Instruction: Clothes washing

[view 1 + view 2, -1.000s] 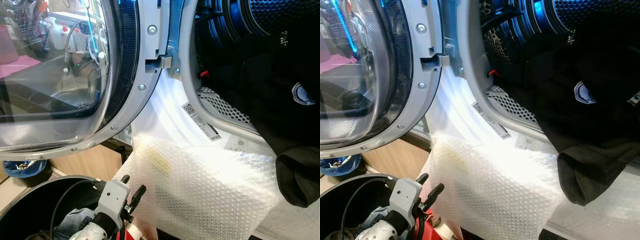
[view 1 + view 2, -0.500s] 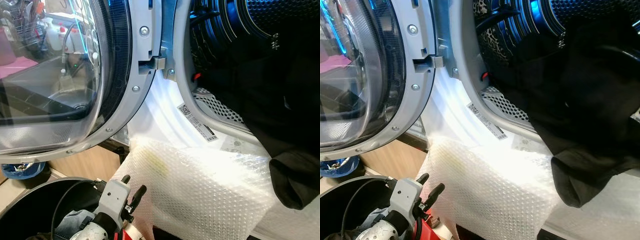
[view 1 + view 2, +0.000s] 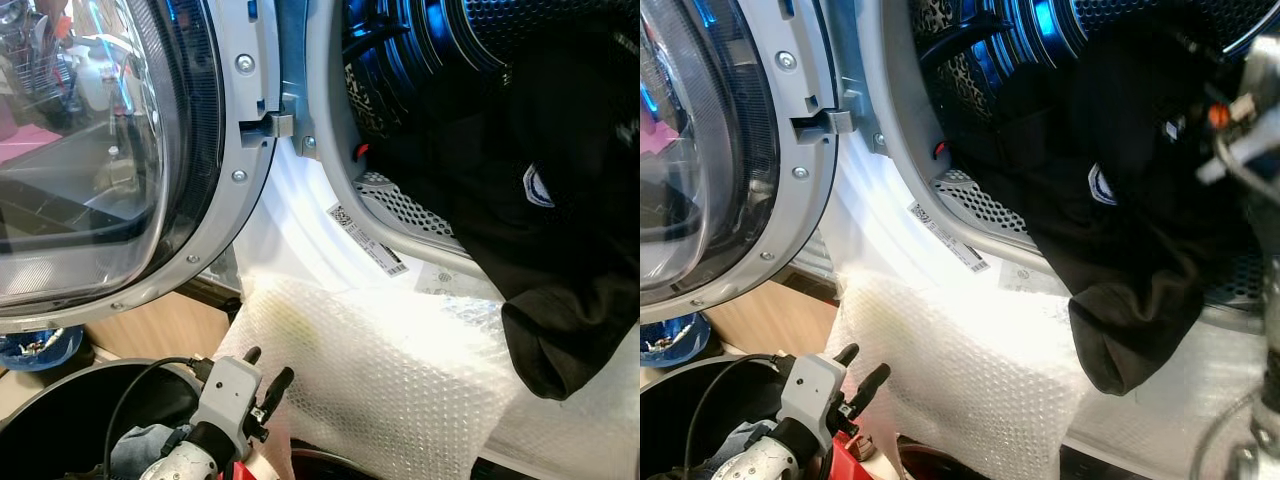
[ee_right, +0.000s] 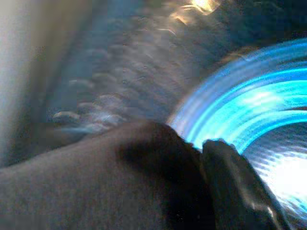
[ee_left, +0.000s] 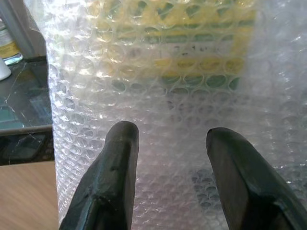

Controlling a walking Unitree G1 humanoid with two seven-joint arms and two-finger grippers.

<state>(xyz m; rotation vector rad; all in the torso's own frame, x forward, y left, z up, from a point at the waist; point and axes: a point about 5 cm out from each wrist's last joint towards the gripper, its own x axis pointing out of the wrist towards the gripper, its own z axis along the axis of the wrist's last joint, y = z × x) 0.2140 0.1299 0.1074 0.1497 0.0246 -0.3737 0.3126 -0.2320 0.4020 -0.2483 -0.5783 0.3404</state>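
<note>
Right, through the left eye I have the washer door (image 3: 110, 160) swung wide and a black garment (image 3: 540, 230) half in the drum (image 3: 470, 40), one folded end hanging out over the lip onto the bubble wrap (image 3: 390, 380) below. My left gripper (image 3: 266, 372) sits low by the black basket (image 3: 60, 420), fingers parted and holding nothing.

Through the right eye, my right arm (image 3: 1250, 110) reaches in high at the drum mouth beside the garment; its fingers I can't make out from there.

On the left wrist camera both fingers (image 5: 115, 182) stand apart, facing the bubble wrap.

On the right wrist camera, blurred, one black finger (image 4: 230, 182) presses against dark cloth (image 4: 96, 187) with the blue-lit drum wall behind. I read that as pinched on the garment.

To do this well, I'd carry the cloth deep toward the back of the drum before letting go, so the hanging end clears the lip and doesn't catch in the door seal. I'd keep the left arm low and out of the way.
</note>
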